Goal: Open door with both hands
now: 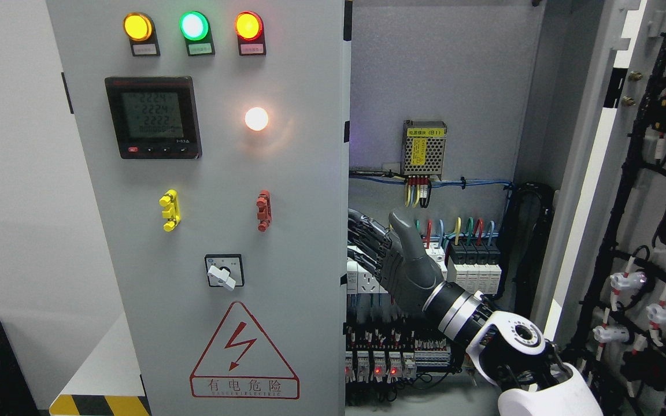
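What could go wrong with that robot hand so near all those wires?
The right robot hand sits at the inner edge of the left door, in front of the breakers and coloured wires. A slip could snag a wire or flip a breaker. The indicator lamps and meter are lit, so the cabinet seems powered, and contact inside could be hazardous. Fingers could also get pinched at the door edge.
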You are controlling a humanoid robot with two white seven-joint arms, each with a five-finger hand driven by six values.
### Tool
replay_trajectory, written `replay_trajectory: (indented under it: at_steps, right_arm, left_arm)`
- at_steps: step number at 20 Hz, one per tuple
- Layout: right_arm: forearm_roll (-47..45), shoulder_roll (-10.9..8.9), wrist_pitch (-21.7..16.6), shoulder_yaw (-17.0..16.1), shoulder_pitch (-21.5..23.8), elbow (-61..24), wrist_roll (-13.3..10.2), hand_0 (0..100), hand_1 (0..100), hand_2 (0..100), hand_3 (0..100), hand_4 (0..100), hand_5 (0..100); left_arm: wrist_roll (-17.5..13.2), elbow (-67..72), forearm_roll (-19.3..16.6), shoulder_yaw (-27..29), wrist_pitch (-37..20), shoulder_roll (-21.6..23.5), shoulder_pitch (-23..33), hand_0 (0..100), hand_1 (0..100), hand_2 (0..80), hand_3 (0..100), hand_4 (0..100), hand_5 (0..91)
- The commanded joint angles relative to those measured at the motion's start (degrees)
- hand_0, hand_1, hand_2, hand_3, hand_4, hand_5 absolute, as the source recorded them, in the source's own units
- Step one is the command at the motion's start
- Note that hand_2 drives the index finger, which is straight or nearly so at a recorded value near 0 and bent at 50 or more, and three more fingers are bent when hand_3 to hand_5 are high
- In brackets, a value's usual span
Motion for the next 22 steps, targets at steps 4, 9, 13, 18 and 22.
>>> replay_trajectory:
  at_steps: [4,9,13,18,22]
  right_arm:
    - [-3.4,-0.01,2.3,0.0,-0.9,0.5,1.9,0,0,0,0,0,0]
    - [-3.6,-0.01,2.4,0.0,-1.3,1.1,2.2,0,0,0,0,0,0]
    - [-3.7,-0.01,2.4,0.0,-1.5,1.4,3.8,0,0,0,0,0,0]
    - [-3.6,-0.1,2.3,0.0,-1.3,1.5,4.5,0,0,0,0,0,0]
    - [-3.6,-0.1,1.9,0.0,-1.0,0.0,4.7,0,0,0,0,0,0]
  left_arm:
    - [0.0,0.2,0.0,0.0,-0.4,1.5,0.1,0,0,0.0,0,0,0.0]
    - [0.0,0.3,0.0,0.1,-0.4,1.6,0.1,0,0,0.0,0,0,0.0]
    - [0.0,0.3,0.0,0.1,-0.4,1.6,0.1,0,0,0.0,0,0,0.0]
    - [0.0,0.3,0.0,0.1,-0.5,1.6,0.1,0,0,0.0,0,0,0.0]
    - [0.0,0.3,0.0,0.1,-0.5,1.5,0.1,0,0,0.0,0,0,0.0]
